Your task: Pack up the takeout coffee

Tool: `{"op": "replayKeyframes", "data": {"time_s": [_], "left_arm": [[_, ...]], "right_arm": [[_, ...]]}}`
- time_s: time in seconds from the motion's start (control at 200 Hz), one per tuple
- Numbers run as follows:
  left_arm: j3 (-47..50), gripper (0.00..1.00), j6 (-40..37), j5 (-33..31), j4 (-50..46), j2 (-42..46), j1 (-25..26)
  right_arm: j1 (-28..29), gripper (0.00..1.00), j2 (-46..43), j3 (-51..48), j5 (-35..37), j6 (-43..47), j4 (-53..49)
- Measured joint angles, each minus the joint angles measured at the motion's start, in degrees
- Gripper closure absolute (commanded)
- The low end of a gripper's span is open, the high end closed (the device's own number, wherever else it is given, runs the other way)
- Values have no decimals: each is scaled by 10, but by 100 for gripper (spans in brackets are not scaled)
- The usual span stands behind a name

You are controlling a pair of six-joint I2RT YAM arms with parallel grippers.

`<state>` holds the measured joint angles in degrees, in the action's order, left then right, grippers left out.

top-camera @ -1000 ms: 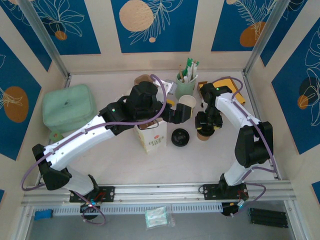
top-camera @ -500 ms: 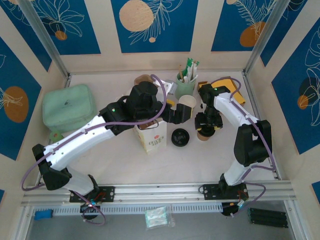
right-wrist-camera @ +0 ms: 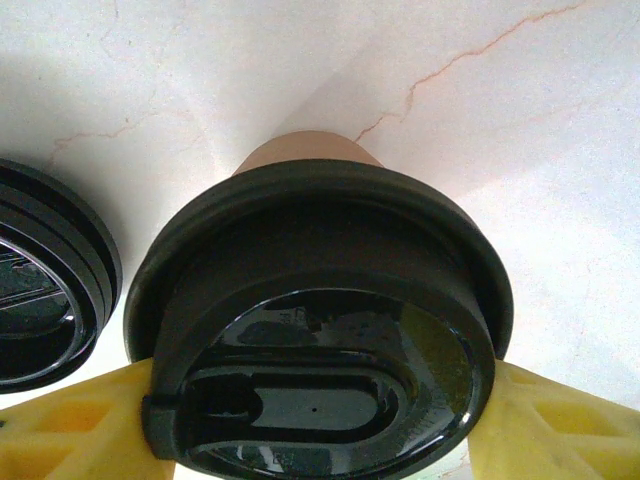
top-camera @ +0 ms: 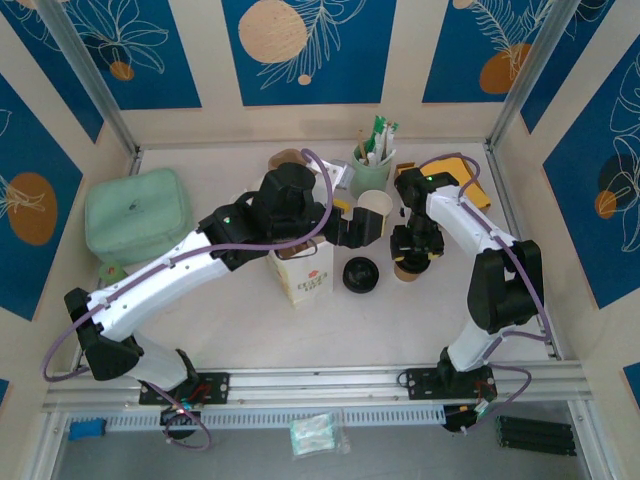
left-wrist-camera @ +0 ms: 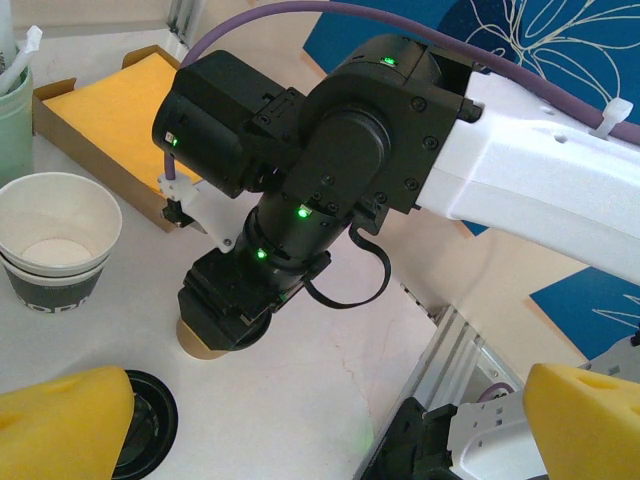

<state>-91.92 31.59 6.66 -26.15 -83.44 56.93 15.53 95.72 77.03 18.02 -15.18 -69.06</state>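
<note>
Takeout coffee [left-wrist-camera: 58, 245] behind loose lid [top-camera: 360, 274]; lidded cup [right-wrist-camera: 320, 350] just right of lid; bag [top-camera: 302, 280] left, apparently apart.

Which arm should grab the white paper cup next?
Probably left. The left fingers stand open high above the table, while the right fingers flank the lidded brown cup.

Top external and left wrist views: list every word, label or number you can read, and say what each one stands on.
No text here is sharp enough to quote.
Paper bag: reddish print on its front, too small to read.
White paper cup: pale lettering on its black band, too blurred to read.
Green pouch: a small dark mark on top, too small to read.
</note>
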Motion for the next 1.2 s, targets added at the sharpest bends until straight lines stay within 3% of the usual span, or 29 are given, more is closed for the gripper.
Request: {"op": "replayKeyframes", "data": {"time_s": [0.33, 1.2], "left_arm": [[0, 1, -2, -1, -1, 0, 0], [-1, 1, -23, -63, -57, 33, 0]], "right_arm": [[8, 38, -16, 11, 0, 0, -21], [75, 38, -128, 167, 0, -26, -113]]}}
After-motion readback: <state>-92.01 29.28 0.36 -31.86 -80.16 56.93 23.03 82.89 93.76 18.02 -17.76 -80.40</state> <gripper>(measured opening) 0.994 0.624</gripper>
